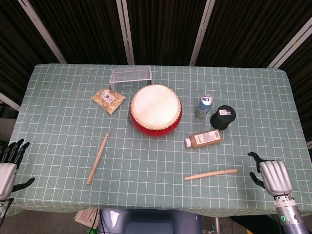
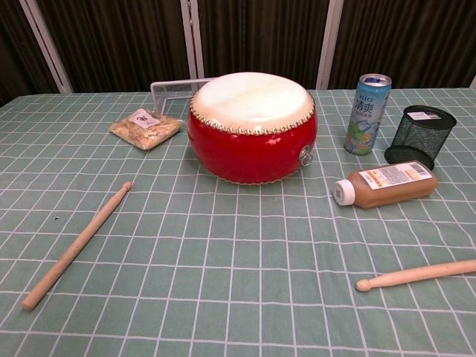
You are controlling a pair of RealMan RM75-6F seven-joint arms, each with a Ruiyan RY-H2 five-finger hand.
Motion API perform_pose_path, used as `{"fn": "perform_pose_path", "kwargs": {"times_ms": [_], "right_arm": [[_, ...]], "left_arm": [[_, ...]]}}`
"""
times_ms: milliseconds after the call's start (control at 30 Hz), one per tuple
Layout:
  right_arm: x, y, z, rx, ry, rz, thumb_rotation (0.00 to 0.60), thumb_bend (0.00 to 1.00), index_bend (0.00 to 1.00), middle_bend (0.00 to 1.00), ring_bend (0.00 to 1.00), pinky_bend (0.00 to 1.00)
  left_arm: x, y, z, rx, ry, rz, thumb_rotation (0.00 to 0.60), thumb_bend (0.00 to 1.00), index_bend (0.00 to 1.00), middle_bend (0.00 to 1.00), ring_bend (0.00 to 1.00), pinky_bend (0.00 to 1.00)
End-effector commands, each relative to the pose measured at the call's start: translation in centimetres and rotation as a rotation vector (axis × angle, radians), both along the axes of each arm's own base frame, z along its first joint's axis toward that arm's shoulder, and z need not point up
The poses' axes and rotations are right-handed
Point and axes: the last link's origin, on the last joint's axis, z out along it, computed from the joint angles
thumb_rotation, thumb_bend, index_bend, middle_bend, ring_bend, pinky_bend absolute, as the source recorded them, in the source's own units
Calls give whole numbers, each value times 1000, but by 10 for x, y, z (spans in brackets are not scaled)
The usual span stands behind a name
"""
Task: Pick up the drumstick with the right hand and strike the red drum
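Nearby, pale wooden drumstick [image 1: 210, 174] lying flat, right hand [image 1: 274, 176] fingers curled empty, left hand [image 1: 7, 168] fingers spread.

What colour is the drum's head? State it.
Cream-white drum head, on the red drum; clearest in the chest view.

My right hand [image 1: 274, 176] sits low at the desk's corner, fingers curled partly closed. My left hand [image 1: 8, 165] is clipped by the head view's edge. The chest view shows neither, and cuts off the right drumstick's [image 2: 416, 274] butt.
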Motion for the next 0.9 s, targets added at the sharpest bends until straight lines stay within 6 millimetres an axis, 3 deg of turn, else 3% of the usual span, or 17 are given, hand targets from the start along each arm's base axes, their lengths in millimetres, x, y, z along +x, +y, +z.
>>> {"fn": "perform_pose_path", "kwargs": {"times_ms": [33, 400, 900], "right_arm": [[7, -6, -16, 44, 41, 28, 600, 310, 416, 942, 1000, 920], [14, -9, -67, 111, 138, 55, 600, 310, 446, 958, 1000, 928], [5, -15, -98, 89, 135, -7, 600, 310, 462, 958, 1000, 928]], "left_arm": [[0, 0, 0, 1, -2, 2, 600, 0, 0, 0, 0, 0], [-1, 1, 0, -9, -9, 11, 600, 0, 0, 0, 0, 0], [-1, 1, 0, -13, -13, 18, 600, 0, 0, 0, 0, 0]]}}
